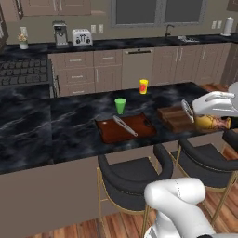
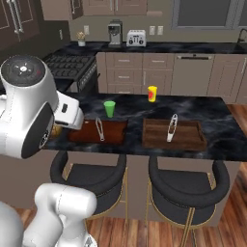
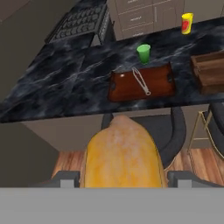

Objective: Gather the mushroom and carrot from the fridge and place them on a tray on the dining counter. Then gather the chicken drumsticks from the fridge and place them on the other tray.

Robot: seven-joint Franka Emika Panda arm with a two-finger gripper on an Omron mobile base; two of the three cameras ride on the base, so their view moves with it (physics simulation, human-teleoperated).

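the long marble-topped desk (image 2: 202, 113) stands across the scene with two black stools (image 2: 185, 185) tucked under its near edge, and on it sit two wooden trays: a flat reddish one (image 3: 142, 83) with a pair of metal tongs (image 3: 141, 80) lying across it, and a darker, deeper one (image 2: 173, 134) with its own tongs (image 2: 171, 128). neither tray holds any mushroom, carrot or meat as far as can be seen, so nothing of the task looks delivered yet; the vegetables appear to be still outstanding, though a piece of chicken is already on its way. a green cup (image 2: 110, 108) stands just behind the reddish tray and a yellow cup (image 2: 152, 93) further back on the desk. the white arm reaches forward over the stools, its hand pointing steeply down, short of the near edge. the claw (image 3: 123, 178) stands fairly wide, its two dark tips on either side of a golden-brown drumstick (image 3: 123, 159), which it has hold of; in the left base view the same glossy piece (image 1: 210, 122) hangs under the white hand beside the dark tray. my judgement is that the carry is near its end, with the release over a tray still to come, and the rest of the fetching from the fridge after that.
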